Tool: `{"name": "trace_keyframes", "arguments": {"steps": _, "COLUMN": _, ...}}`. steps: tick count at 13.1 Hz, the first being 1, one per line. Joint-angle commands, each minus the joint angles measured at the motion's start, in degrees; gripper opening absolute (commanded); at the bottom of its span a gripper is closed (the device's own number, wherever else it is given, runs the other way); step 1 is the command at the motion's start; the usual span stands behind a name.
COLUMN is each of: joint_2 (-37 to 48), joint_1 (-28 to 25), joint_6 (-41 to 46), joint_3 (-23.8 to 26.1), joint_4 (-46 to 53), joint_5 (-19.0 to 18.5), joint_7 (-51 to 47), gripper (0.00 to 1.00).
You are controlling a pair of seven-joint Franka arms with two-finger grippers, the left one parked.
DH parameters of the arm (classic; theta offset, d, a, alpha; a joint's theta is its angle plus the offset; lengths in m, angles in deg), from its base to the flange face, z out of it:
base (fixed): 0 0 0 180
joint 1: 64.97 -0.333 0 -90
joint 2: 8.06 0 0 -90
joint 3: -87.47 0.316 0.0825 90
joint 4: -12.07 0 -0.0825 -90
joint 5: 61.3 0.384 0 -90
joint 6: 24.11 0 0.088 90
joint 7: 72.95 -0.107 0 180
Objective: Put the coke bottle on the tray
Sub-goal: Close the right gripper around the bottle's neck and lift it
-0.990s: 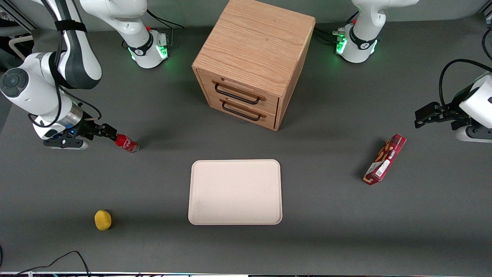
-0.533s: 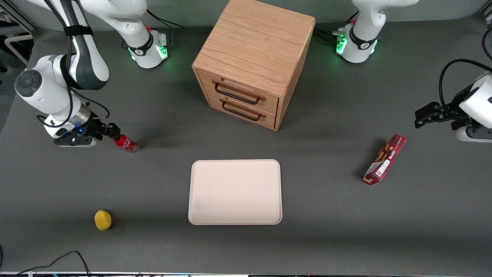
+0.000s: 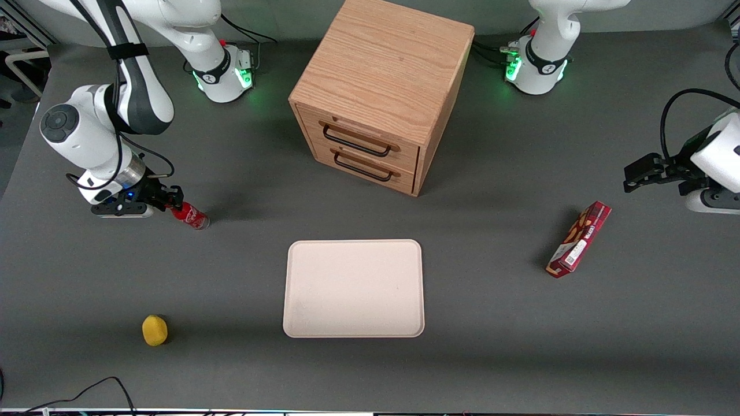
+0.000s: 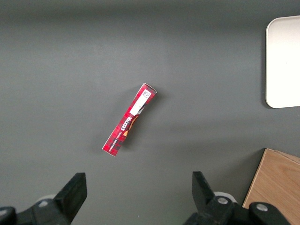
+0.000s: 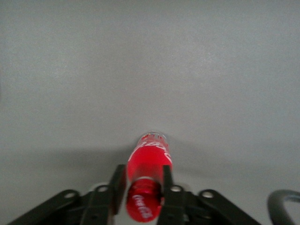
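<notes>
The coke bottle (image 3: pixel 192 217), small and red with white script, stands on the grey table toward the working arm's end, farther from the front camera than the tray. My gripper (image 3: pixel 175 203) is at its top, and the cap is hidden there by the fingers. In the right wrist view the coke bottle (image 5: pixel 151 157) has its neck and red cap between the two black fingers (image 5: pixel 117 186), which are on both sides of it; the gripper (image 5: pixel 143 168) is still closing on it. The pale cream tray (image 3: pixel 353 288) lies flat mid-table and holds nothing.
A wooden two-drawer cabinet (image 3: pixel 378 92) stands farther from the camera than the tray. A yellow ball-like object (image 3: pixel 155 330) lies nearer the camera than the bottle. A red snack box (image 3: pixel 578 239) lies toward the parked arm's end, and the snack box (image 4: pixel 130 119) shows there too.
The right arm swung in toward the bottle and its fingers slid over the cap, which was visible a second ago. The bottle's base has stayed in place.
</notes>
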State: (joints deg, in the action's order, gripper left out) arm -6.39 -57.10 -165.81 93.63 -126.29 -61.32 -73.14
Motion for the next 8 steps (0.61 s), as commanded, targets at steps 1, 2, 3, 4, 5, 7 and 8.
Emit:
{"name": "trace_keyframes", "arguments": {"steps": 1, "joint_2": 1.5, "joint_1": 0.3, "joint_6": -0.9, "joint_3": 0.3, "joint_4": -1.0, "joint_5": 1.0, "joint_7": 1.2, "gripper": 0.00}}
{"name": "trace_keyframes", "arguments": {"steps": 2, "joint_2": 1.5, "joint_1": -0.1, "joint_6": -0.8, "joint_3": 0.3, "joint_4": -0.6, "joint_5": 1.1, "joint_7": 0.9, "gripper": 0.00}}
{"name": "trace_keyframes", "arguments": {"steps": 3, "joint_2": 1.5, "joint_1": -0.4, "joint_6": -0.3, "joint_3": 1.2, "joint_4": 1.1, "joint_5": 1.1, "joint_7": 0.2, "gripper": 0.00}}
{"name": "trace_keyframes", "arguments": {"steps": 4, "joint_2": 0.7, "joint_1": -0.3, "joint_6": 2.6, "joint_3": 3.5, "joint_4": 5.5, "joint_5": 1.1, "joint_7": -1.7, "gripper": 0.00}}
{"name": "trace_keyframes", "arguments": {"steps": 5, "joint_2": -1.8, "joint_1": -0.3, "joint_6": 9.0, "joint_3": 4.8, "joint_4": 12.2, "joint_5": 1.0, "joint_7": -4.6, "gripper": 0.00}}
{"name": "trace_keyframes", "arguments": {"steps": 7, "joint_2": -8.7, "joint_1": -0.4, "joint_6": 19.4, "joint_3": 7.5, "joint_4": 25.5, "joint_5": 1.0, "joint_7": -9.5, "gripper": 0.00}}
{"name": "trace_keyframes", "arguments": {"steps": 8, "joint_2": -11.5, "joint_1": -0.6, "joint_6": 21.4, "joint_3": 8.7, "joint_4": 30.6, "joint_5": 0.6, "joint_7": -12.0, "gripper": 0.00}}
